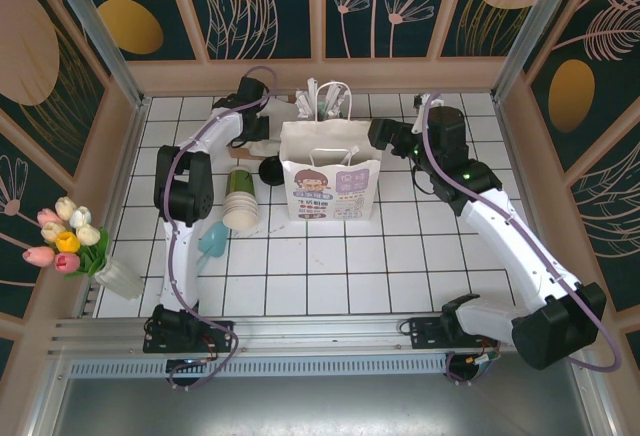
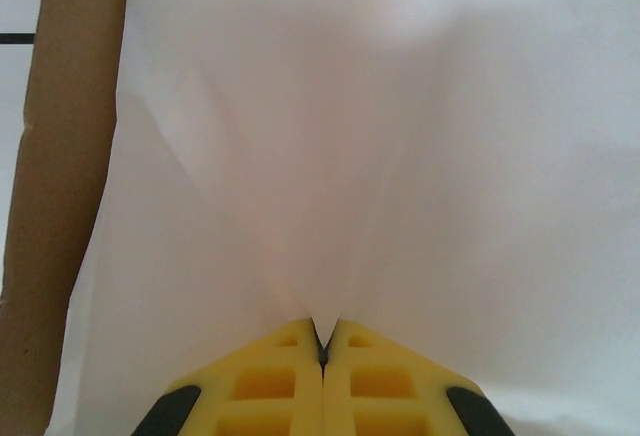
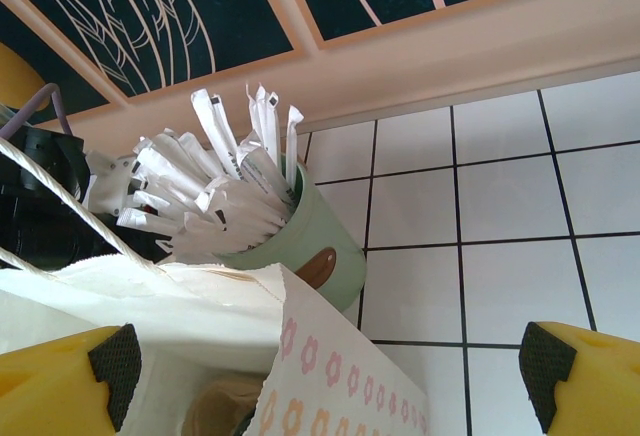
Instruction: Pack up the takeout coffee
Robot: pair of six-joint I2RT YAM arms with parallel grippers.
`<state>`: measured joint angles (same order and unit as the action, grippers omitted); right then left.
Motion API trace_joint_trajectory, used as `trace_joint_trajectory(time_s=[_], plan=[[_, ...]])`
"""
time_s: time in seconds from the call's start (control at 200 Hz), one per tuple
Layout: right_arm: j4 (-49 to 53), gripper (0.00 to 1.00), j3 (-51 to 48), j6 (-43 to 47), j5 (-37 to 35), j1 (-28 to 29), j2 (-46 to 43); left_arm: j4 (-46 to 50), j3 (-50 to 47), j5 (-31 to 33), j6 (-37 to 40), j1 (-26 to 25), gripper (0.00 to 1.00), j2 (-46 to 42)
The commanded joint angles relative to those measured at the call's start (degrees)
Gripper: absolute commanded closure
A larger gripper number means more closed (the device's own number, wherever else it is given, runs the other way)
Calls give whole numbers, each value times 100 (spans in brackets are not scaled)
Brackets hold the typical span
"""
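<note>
A white paper bag [image 1: 330,184] with a printed front stands upright mid-table. My left gripper [image 1: 272,130] is at its rear left corner, and in the left wrist view its yellow fingers [image 2: 270,386] are shut on a separate sheet of white paper [image 2: 350,156]. My right gripper [image 1: 384,136] hovers open at the bag's upper right edge, with the flowered side panel [image 3: 340,376] between its wide-apart fingers [image 3: 60,376]. A small dark object with a round black top [image 1: 270,169], apparently the takeout coffee, stands on the tiles just left of the bag.
A pale green cup of white wrapped sticks [image 3: 320,246] stands behind the bag [image 1: 325,106]. A stack of lidless cups [image 1: 240,201] lies left of the bag, with a teal object [image 1: 212,239] nearer. A vase of tulips [image 1: 70,246] is at far left. Wooden walls enclose the tiles.
</note>
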<state>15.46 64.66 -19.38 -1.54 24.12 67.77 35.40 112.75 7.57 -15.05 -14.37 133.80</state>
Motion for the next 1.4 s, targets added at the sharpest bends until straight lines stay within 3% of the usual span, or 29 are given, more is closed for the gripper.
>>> trace_joint_trajectory(time_s=[0.0, 0.04, 0.105, 0.14, 0.205, 0.545, 0.796, 0.861, 1.061, 1.201, 1.391], plan=[[33, 1, 222, 127, -108, 60, -9, 145, 176, 63, 90, 37, 99, -56], [32, 1, 222, 126, -119, 58, -3, 164, 201, 84, 90, 37, 83, -51], [29, 1, 222, 125, -114, 65, 4, 152, 203, 92, 105, 39, 79, -64], [27, 1, 222, 119, -114, 63, 6, 158, 204, 89, 116, 37, 83, -64], [27, 1, 222, 118, -119, 71, 1, 152, 215, 80, 134, 31, 100, -65], [41, 1, 270, 131, -139, 86, 4, 261, 365, 174, 165, 37, 100, -158], [40, 1, 309, 144, -130, 105, 57, 227, 283, -182, 223, 38, 100, -443], [44, 1, 327, 151, -132, 114, 72, 219, 213, -247, 262, 36, 84, -493], [74, 1, 327, 194, -158, 128, 82, -620, -1023, -932, 893, 35, 76, -1181], [75, 1, 345, 216, -164, 142, 113, -1478, -2060, -1363, 1517, 35, 61, -1851], [62, 1, 367, 203, -160, 158, 197, -1704, -2547, -1595, 2168, 36, 51, -2153]])
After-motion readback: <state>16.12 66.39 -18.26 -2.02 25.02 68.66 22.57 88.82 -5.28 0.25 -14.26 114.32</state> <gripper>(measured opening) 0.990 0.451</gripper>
